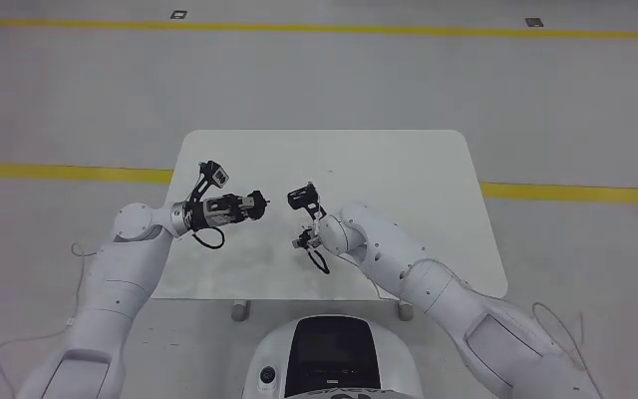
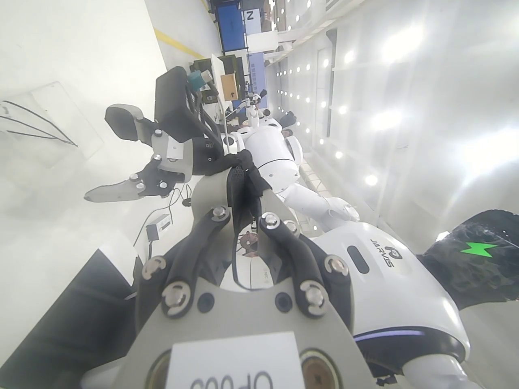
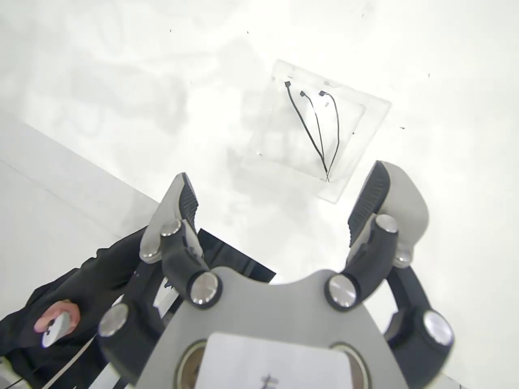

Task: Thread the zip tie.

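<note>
From above the arms: looks steeply down from well back on the whole white rounded-corner table [image 1: 399,170], with grey floor [image 1: 319,90] and yellow lines [image 1: 299,27] across the upper frame. Takes in the left gripper [image 1: 257,203] and right gripper [image 1: 301,196] at mid-frame.

From the left wrist: sits close behind the left gripper, rolled sideways. Faces across the table toward the right gripper and the bright hall [image 2: 251,22] beyond.

From the right wrist: sits close behind the right gripper, facing down on the table. Shares with the left wrist view the clear flat plastic tray [image 3: 365,119], and with both other views the table.
</note>
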{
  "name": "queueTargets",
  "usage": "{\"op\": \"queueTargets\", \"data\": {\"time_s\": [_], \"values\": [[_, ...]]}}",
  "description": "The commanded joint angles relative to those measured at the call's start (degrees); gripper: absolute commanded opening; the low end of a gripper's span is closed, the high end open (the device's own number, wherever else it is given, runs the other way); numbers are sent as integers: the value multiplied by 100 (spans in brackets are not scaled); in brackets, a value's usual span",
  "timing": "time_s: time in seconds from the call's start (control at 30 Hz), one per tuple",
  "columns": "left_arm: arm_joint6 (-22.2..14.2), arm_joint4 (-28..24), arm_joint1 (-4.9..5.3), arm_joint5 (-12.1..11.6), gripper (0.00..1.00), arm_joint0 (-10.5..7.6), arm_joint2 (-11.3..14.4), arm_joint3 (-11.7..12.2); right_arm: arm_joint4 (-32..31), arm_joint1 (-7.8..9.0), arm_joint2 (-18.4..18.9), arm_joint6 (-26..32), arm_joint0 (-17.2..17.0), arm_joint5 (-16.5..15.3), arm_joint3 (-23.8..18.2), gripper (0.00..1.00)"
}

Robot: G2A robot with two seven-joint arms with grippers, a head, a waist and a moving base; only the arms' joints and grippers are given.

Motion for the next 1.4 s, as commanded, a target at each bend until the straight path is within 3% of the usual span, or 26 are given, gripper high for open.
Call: {"op": "queueTargets", "data": {"time_s": [0.0, 0.1, 0.2, 0.33, 0.67, 0.7, 0.73, 0.77, 0.97, 1.1, 1.27, 1.33, 1.37], "values": [[0, 0, 0, 0, 0, 0, 0, 0, 4, 2, 5, -3, -3, -1, -4, 100], [0, 0, 0, 0, 0, 0, 0, 0, 10, 3, 7, -39, -20, -26, -9, 100], [0, 0, 0, 0, 0, 0, 0, 0, -58, 26, 32, -163, -88, -392, -92, 100], [0, 0, 0, 0, 0, 0, 0, 0, -230, 28, -13, 26, -75, -646, -230, 100], [0, 0, 0, 0, 0, 0, 0, 0, -358, 31, 28, -147, -155, -702, -218, 100], [0, 0, 0, 0, 0, 0, 0, 0, -373, 33, 43, -143, -163, -720, -229, 90], [0, 0, 0, 0, 0, 0, 0, 0, -394, 32, 60, -132, -164, -733, -250, 63], [0, 0, 0, 0, 0, 0, 0, 0, -415, 29, 67, -123, -159, -736, -260, 50], [0, 0, 0, 0, 0, 0, 0, 0, -484, -38, 66, -90, -91, -727, -190, 39], [0, 0, 0, 0, 0, 0, 0, 0, -451, -121, 35, -131, -3, -711, 123, 31], [0, 0, 0, 0, 0, 0, 0, 0, -326, -292, -73, -218, 164, -702, 649, 12], [0, 0, 0, 0, 0, 0, 0, 0, -288, -357, -113, -268, 224, -709, 816, 0], [0, 0, 0, 0, 0, 0, 0, 0, -266, -388, -132, -292, 252, -721, 891, 0]]}}
